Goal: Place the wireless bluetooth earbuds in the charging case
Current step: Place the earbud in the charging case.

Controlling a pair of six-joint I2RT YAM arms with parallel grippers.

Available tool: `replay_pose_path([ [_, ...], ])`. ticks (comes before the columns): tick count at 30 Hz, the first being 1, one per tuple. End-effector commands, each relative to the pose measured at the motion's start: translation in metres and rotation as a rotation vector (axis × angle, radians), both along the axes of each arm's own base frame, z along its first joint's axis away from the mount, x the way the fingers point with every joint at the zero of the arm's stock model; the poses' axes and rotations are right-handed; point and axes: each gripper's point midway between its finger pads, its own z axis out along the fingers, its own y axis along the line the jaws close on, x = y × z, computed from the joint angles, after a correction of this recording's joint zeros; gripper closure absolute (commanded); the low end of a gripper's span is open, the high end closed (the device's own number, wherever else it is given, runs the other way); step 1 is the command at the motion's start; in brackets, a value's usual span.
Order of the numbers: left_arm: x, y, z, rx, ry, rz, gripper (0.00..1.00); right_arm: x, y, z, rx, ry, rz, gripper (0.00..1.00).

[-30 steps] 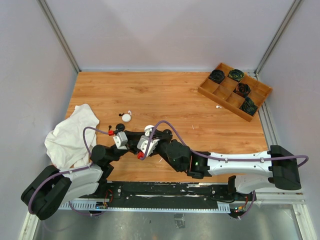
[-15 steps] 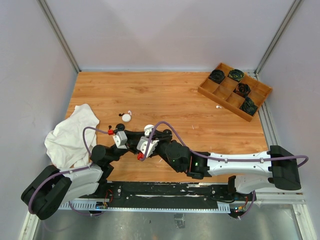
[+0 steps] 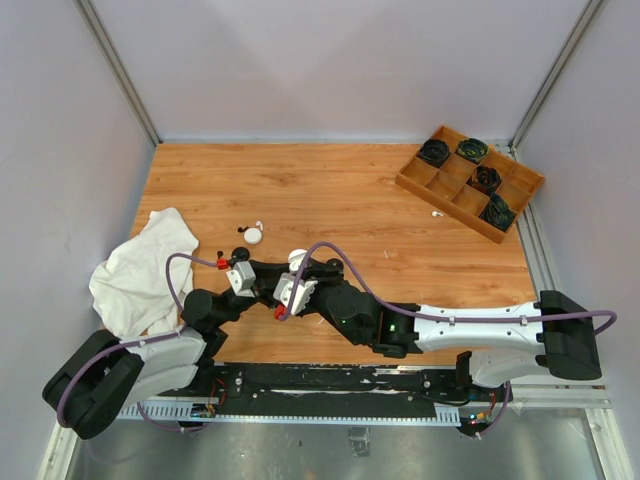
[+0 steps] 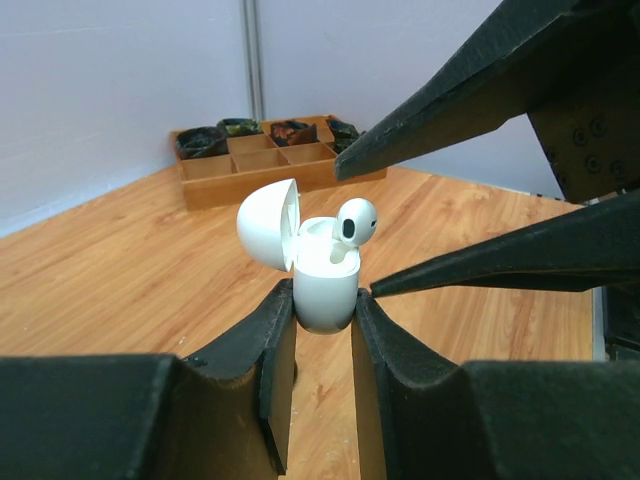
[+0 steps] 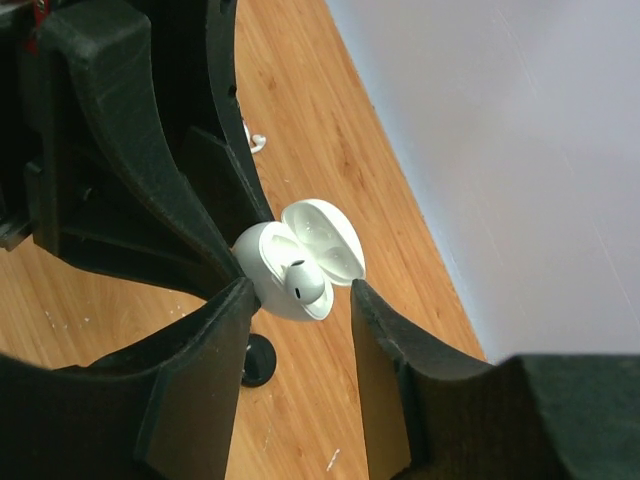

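A white charging case [image 4: 325,290] with its lid [image 4: 268,222] swung open is held above the table, and my left gripper [image 4: 324,300] is shut on its lower half. One white earbud [image 4: 355,222] sits in the case with its head sticking up. My right gripper [image 5: 300,290] is open around that earbud [image 5: 306,281], with a gap on each side of it. In the top view both grippers meet at the case [image 3: 297,258], near the front of the table. Another white earbud [image 5: 257,142] lies on the wood beyond.
A round white puck [image 3: 253,235] and a black puck [image 3: 238,252] lie on the table just left of the grippers. A white cloth [image 3: 140,270] is bunched at the left edge. A wooden compartment tray [image 3: 470,185] stands at the back right, with a small white earbud [image 3: 436,213] beside it.
My right gripper's jaws have come apart and let go of the earbud, which stays in the case. The right arm has eased slightly left. The left arm holds still.
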Motion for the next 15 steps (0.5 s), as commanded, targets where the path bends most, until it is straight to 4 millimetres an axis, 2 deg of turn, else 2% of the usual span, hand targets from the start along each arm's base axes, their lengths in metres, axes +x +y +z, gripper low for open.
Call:
replay_pose_path([
  [1, -0.001, 0.004, 0.011, -0.030, -0.045, 0.016, 1.00, -0.009, 0.006, 0.008, 0.041, 0.050, 0.015, 0.52],
  [10, 0.002, 0.005, 0.008, -0.021, -0.044, 0.034, 1.00, -0.012, -0.006, 0.040, 0.144, 0.116, 0.003, 0.38],
  [15, 0.003, 0.005, 0.008, -0.019, -0.044, 0.037, 1.00, -0.008, -0.016, 0.054, 0.207, 0.160, -0.049, 0.31],
])
